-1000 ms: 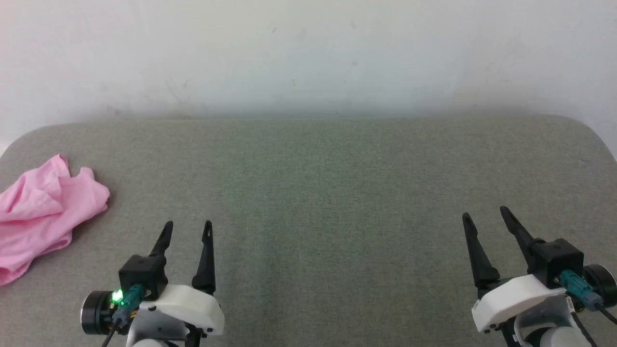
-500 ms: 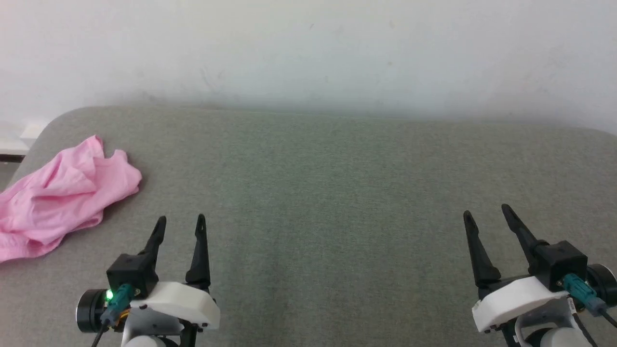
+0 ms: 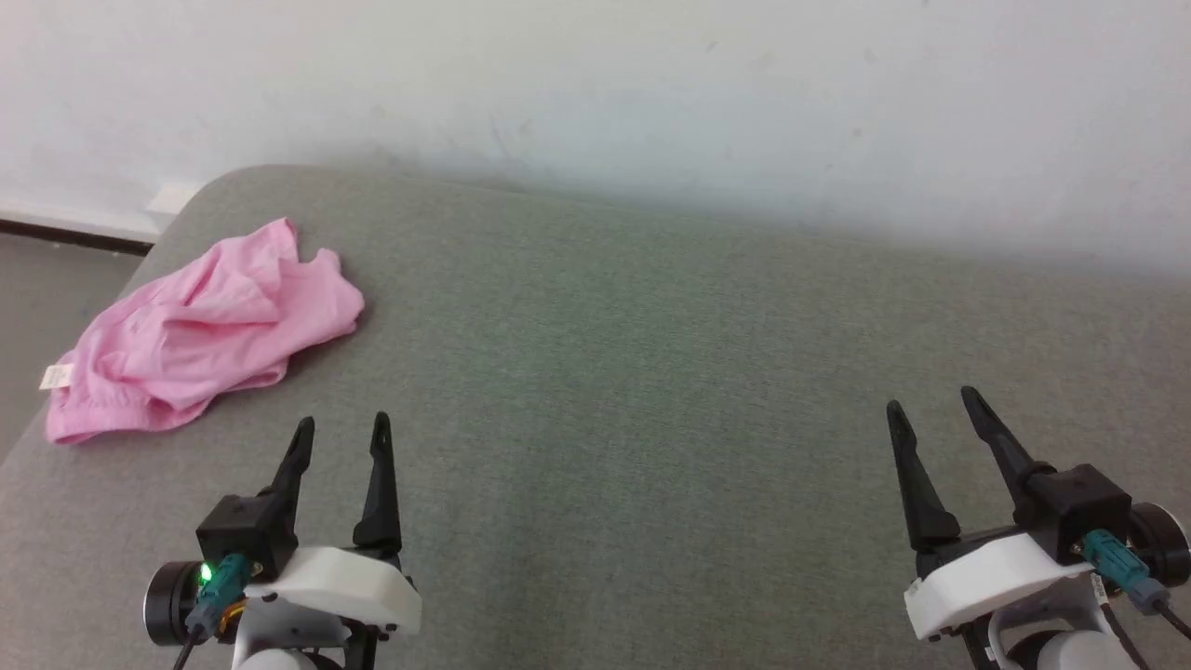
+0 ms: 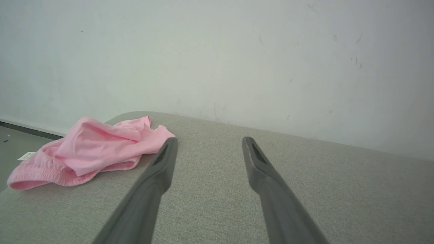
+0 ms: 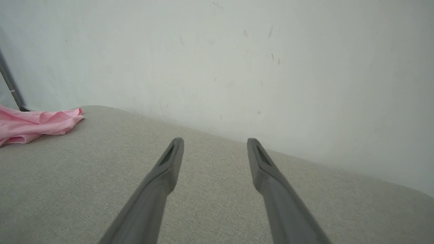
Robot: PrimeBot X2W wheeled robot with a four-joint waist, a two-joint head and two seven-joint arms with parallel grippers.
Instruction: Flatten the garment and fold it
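The garment (image 3: 205, 330) is a crumpled light-pink heap near the far left corner of the grey-green cushioned surface (image 3: 651, 372), with a small white label at its left end. In the left wrist view the garment (image 4: 91, 149) lies ahead and to the left, its gathered waistband toward the surface edge. At the far left of the right wrist view one end of the garment (image 5: 30, 123) shows. My left gripper (image 3: 341, 428) hovers open and empty, nearer me than the garment and to its right. My right gripper (image 3: 926, 400) stands open and empty far to the right.
A white wall (image 3: 595, 93) rises right behind the cushioned surface. The surface's rounded left edge drops to a grey floor (image 3: 46, 307) with a dark baseboard strip. A thin grey pole (image 5: 10, 84) leans at the left of the right wrist view.
The head camera has turned left, so the garment sits further right and higher in the picture. Both grippers stay open in much the same places.
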